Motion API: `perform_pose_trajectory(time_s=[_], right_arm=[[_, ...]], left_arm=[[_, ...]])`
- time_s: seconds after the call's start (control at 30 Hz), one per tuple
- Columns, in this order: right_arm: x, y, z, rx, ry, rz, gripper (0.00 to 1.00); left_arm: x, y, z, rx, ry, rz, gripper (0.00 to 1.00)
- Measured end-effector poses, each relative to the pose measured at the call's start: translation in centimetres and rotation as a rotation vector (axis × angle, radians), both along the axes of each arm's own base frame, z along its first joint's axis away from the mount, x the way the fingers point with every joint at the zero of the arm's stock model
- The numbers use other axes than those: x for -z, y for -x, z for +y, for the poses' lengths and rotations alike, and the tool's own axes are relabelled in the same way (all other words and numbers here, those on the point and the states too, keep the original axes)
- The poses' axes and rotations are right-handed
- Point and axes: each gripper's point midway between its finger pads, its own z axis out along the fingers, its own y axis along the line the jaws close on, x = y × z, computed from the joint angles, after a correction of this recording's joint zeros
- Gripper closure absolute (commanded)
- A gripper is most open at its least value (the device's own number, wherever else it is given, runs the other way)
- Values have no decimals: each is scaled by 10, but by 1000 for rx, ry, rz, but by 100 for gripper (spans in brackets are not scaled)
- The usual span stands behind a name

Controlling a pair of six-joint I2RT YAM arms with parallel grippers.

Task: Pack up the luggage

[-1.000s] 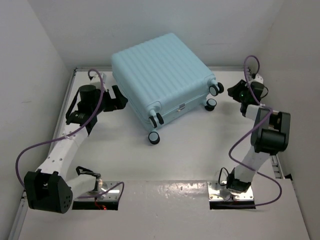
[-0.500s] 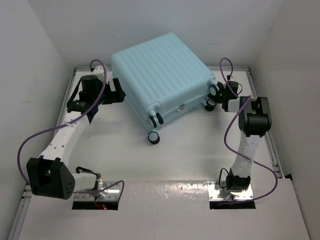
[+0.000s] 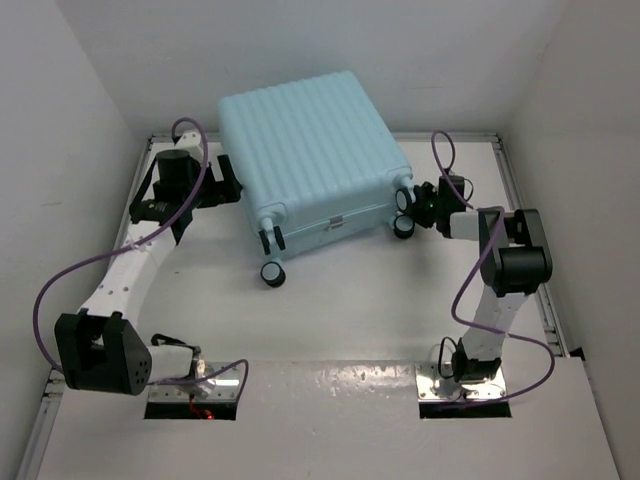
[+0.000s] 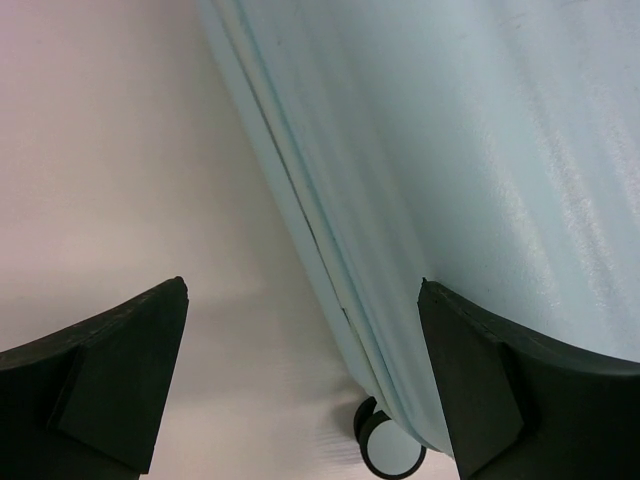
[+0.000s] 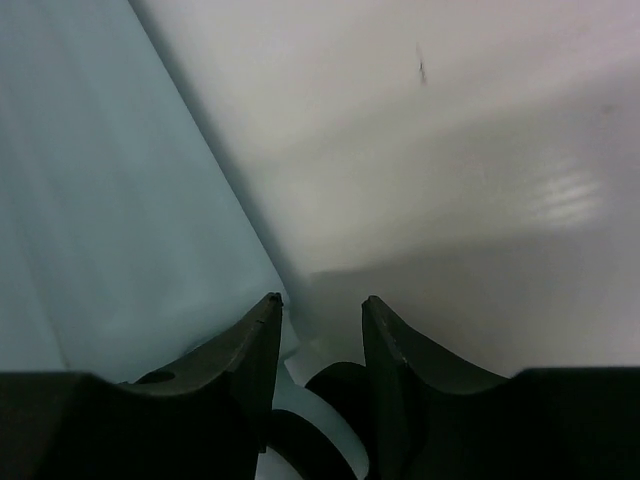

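**Closed luggage, a gripper at either side**

From above: shows the luggage shut and lying flat on the table, toward the far wall, ribbed shell up. Places the left gripper just beside its left edge and the right gripper at the right wheels on the near right corner. Leaves both sets of jaws too small and dark to read. Cannot tell contact on either side.

From the left wrist: fills the right half with pale shell, with the seam running down toward a cut-off wheel at the bottom edge. Finds the jaws wide apart, holding nothing. Sets one of the fingers over bare table and overlaps the other with the shell. Cannot tell whether that one touches.

From the right wrist: crops the shell to a blurred pale slab on the left, with white table on the right. Finds only a narrow gap between the fingertips. Catches a dark round shape low in that gap, blurred and partly hidden. Cannot tell what it is, nor whether the jaws grip it.
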Motion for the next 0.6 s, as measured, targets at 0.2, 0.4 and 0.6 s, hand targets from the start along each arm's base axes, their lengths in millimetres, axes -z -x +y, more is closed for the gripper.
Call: perform_pose_trajectory(time_s=[0.2,0.4,0.6], right_arm=[[-7,28,1,-36,19,38,33],[-69,52,-51,-122,107,-51,20],[-164,86,-77,-214,316,-301,8]], left_arm=[[7,12,11,-42,-19,10,0],[-5,24,9,-43,-8,-41,0],[-5,43,3,-28,7,-62,0]])
